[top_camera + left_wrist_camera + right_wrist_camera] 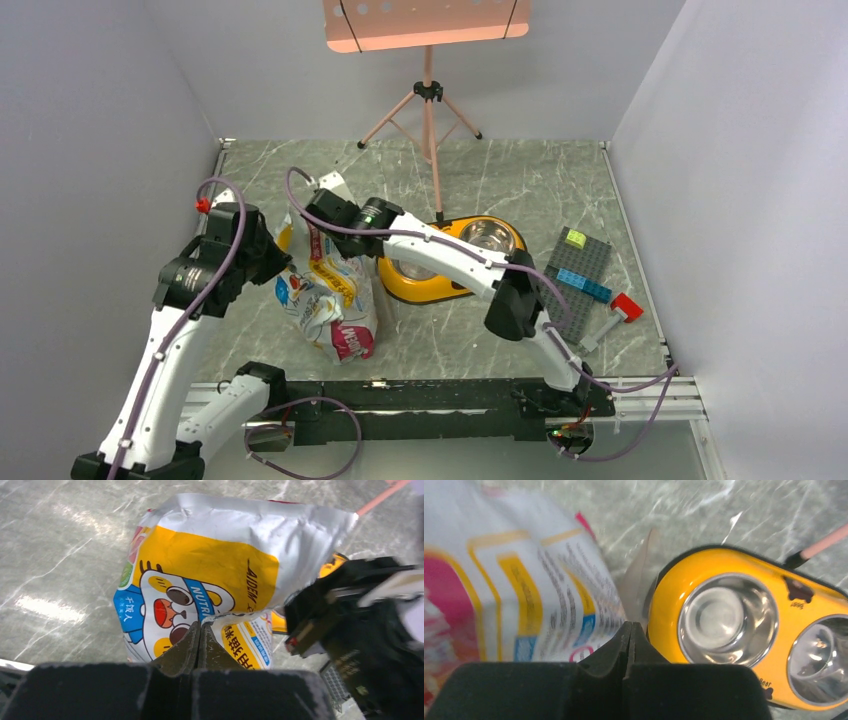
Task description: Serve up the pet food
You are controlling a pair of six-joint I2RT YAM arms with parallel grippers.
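In the left gripper (pixel 200 630), the pet food bag (pixel 210 565) is being held, only the left finger pair pressing closed on its crinkled top edge, the right pair shut and empty beside it.
Its contents are hiding from every view, and from above the left wrist is covering the pinch. Only the right wrist camera is showing the yellow feeder (pixel 724 560) close up, just right of that gripper, with one steel bowl cut off.

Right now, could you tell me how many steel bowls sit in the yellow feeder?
2. One bowl sits at the feeder end nearest the bag; the other bowl is beside it, cut off by the right wrist view's edge.
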